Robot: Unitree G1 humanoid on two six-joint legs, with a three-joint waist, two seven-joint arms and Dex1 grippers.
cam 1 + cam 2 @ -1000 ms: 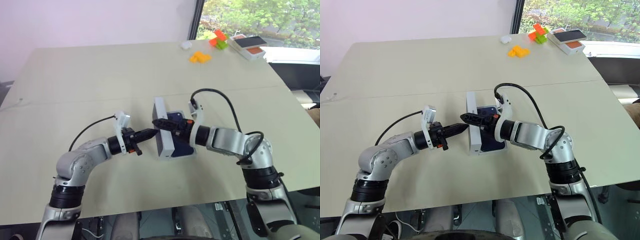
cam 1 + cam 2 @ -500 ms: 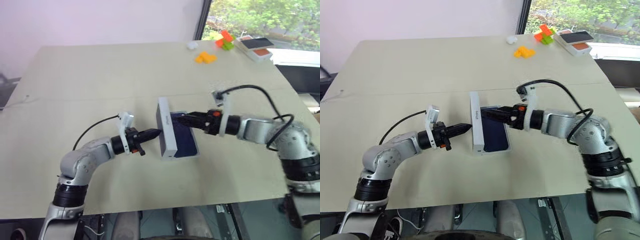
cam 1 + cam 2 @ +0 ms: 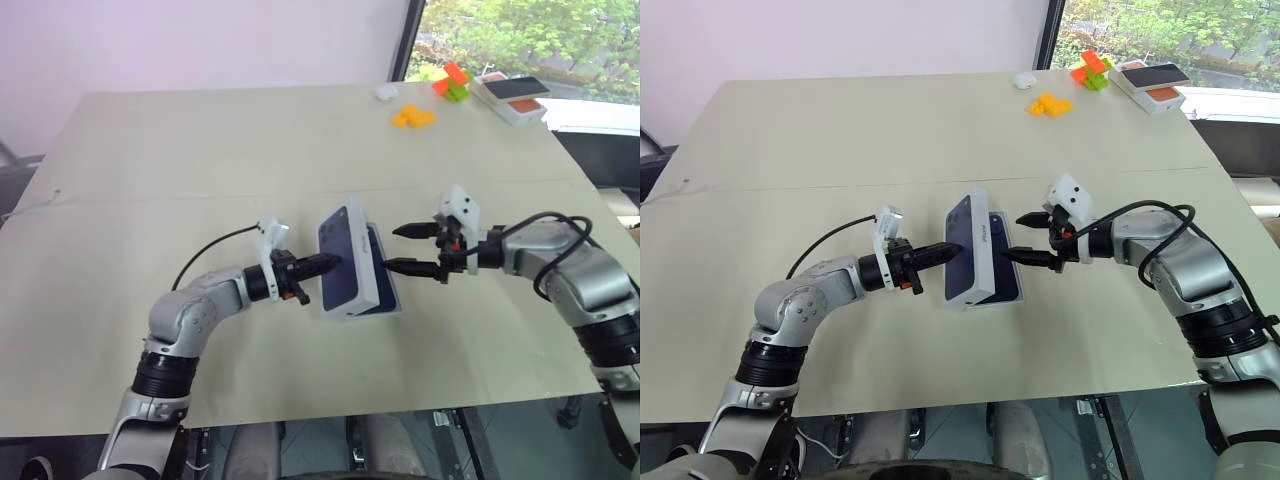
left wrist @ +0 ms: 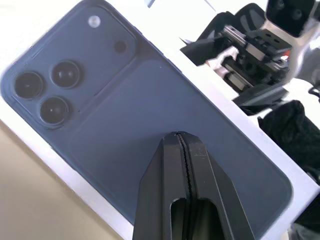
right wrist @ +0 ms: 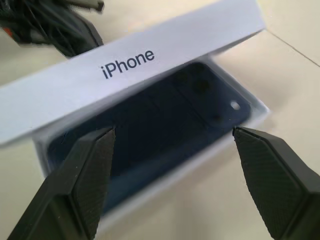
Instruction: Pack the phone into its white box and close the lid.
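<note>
One lid (image 3: 345, 262) is leaning tilted over one white box (image 3: 385, 300) holding one phone (image 5: 165, 125) mid-worktop (image 3: 200, 150); the left pincer (image 3: 332, 263), fingers together, is touching it, while the right pincer (image 3: 405, 248) is gaping just beside.

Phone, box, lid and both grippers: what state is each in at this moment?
phone: lying in the white box, partly covered by the lid.
white box: on the table, not yet closed.
lid: tilted over the box, propped up along one long side, picture face outward.
left gripper: shut, tip against the lid's outer face.
right gripper: open, beside the box, holding nothing.
</note>
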